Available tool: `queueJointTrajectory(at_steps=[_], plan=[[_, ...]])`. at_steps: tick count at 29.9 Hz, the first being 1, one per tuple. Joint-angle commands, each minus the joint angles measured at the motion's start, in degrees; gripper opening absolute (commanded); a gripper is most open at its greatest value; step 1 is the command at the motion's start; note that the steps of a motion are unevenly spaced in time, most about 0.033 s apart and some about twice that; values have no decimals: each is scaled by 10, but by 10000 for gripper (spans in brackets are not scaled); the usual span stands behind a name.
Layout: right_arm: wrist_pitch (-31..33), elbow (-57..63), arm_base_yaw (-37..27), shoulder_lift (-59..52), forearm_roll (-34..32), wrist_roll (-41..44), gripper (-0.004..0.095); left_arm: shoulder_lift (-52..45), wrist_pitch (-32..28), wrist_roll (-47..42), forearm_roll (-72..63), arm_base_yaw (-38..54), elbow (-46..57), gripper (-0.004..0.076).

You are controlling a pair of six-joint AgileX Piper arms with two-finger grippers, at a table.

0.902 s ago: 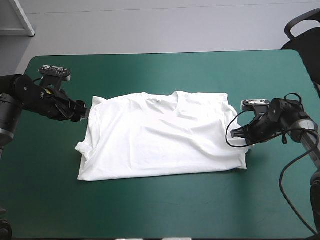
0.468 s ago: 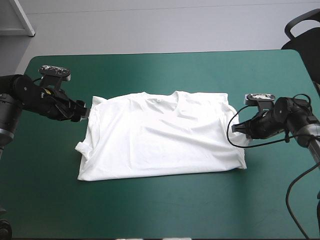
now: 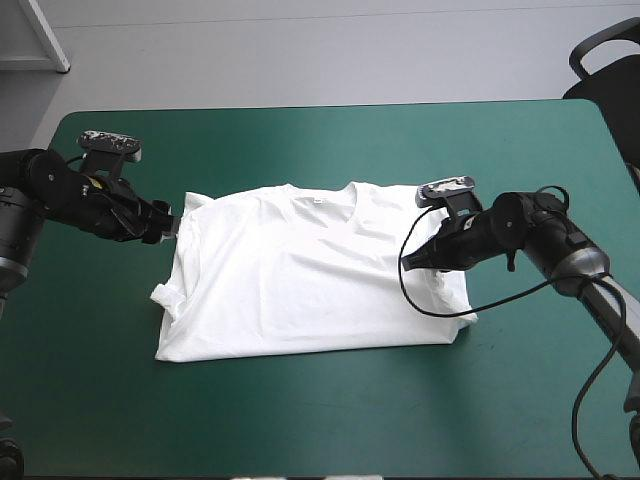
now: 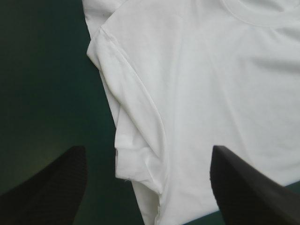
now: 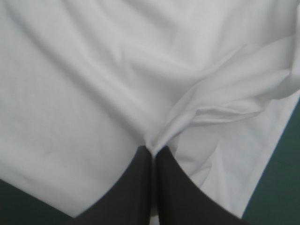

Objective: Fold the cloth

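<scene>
The white T-shirt (image 3: 300, 280) lies spread flat on the teal-green cover (image 3: 300, 150), collar toward the far edge, sleeves tucked in. My left gripper (image 3: 172, 226) is held high over the shirt's left shoulder edge. In the left wrist view it (image 4: 146, 154) stands open, and the folded sleeve edge of the T-shirt (image 4: 211, 93) lies between and ahead of its fingers. My right gripper (image 3: 412, 262) is over the shirt's right part. In the right wrist view it (image 5: 153, 150) is shut on a pinched ridge of the T-shirt (image 5: 93, 93), which is drawn up into folds.
A black chair (image 3: 605, 70) stands beyond the table's far right corner. Bare teal-green cover surrounds the shirt on all sides, widest along the near edge and at the right.
My right gripper has moved left from the shirt's right edge to over the cloth, dragging that edge inward and raising folds. The left arm has not moved.
</scene>
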Motion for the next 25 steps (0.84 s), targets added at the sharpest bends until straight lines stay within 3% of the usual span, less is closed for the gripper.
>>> queueJointTrajectory(at_steps=[1, 4, 7, 12, 14, 17, 25], plan=[[-25, -19, 20, -11, 15, -8, -13, -17, 1, -6, -11, -2, -16, 540], [-23, -19, 25, 12, 22, -8, -7, -17, 2, -6, -11, -2, -16, 540], [-17, -19, 26, 32, 34, -8, 87, -17, 4, -6, -11, -2, -16, 540], [-24, -19, 26, 45, 37, -8, 548, -17, 2, -6, -11, -2, -16, 540], [-27, -20, 26, 41, 37, -8, 638, -17, -1, -6, -10, -2, -16, 540], [-11, -25, 26, 34, 38, -8, 612, -17, -7, -6, -10, -2, -16, 540], [109, -75, 26, 1, 43, -6, 551, -17, -20, -6, -10, -2, -16, 540]])
